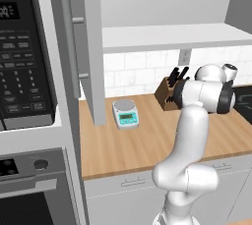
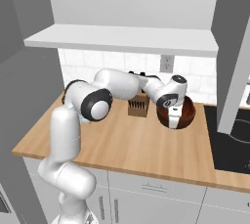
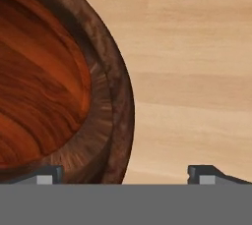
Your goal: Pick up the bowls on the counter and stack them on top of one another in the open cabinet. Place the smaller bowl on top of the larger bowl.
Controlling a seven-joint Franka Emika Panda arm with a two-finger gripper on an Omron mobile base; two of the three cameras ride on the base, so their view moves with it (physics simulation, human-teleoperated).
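Note:
The dark reddish-brown bowl (image 2: 181, 113) (image 3: 44, 81) rests on the tan counter (image 2: 127, 145) (image 3: 197, 71), right of the knife block and close to the cooktop. My gripper (image 2: 168, 118) (image 3: 125, 175) is open and reaches down over the bowl's near rim. In the hand view one fingertip (image 3: 47, 175) is on the bowl's inner side and the other fingertip (image 3: 206, 174) is outside over bare counter, so the rim lies between the jaws. The open cabinet's light shelf (image 1: 167, 35) (image 2: 122, 37) runs above the counter, its grey door (image 1: 91, 47) swung out at the left.
A knife block (image 1: 167, 94) (image 2: 138, 106) stands at the backsplash beside the bowl. A white scale (image 1: 126, 113) sits on the counter by the door. The black microwave (image 1: 24, 52) is at the left, a dark cooktop (image 2: 234, 145) at the right, and an outlet (image 2: 167, 63) is on the tiles.

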